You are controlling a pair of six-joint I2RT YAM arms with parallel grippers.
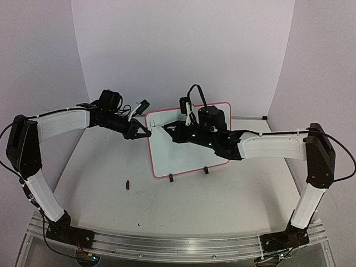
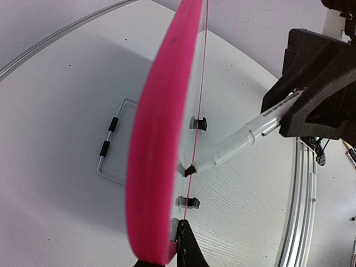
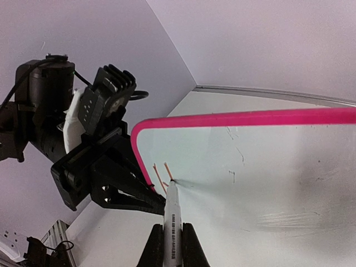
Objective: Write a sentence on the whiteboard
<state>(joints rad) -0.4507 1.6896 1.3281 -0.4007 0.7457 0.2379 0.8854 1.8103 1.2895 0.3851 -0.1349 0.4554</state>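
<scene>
The whiteboard (image 1: 192,150) stands upright on two black feet mid-table, its pink rim (image 2: 158,139) seen edge-on in the left wrist view. My left gripper (image 1: 146,132) (image 2: 179,227) is shut on the board's left edge. My right gripper (image 1: 173,129) (image 3: 172,245) is shut on a white marker (image 3: 172,214) (image 2: 239,142). Its dark tip touches the board's upper left corner. Of the sentence (image 3: 161,173) only a couple of slanted strokes and a short crossbar show, right at the tip (image 1: 161,127).
A small dark piece (image 1: 127,184) lies on the table (image 1: 100,167) left of the board. A wire stand (image 2: 111,142) sits behind the board. Faint old marks (image 3: 233,136) dot the board's surface. Lilac walls close in the back and sides.
</scene>
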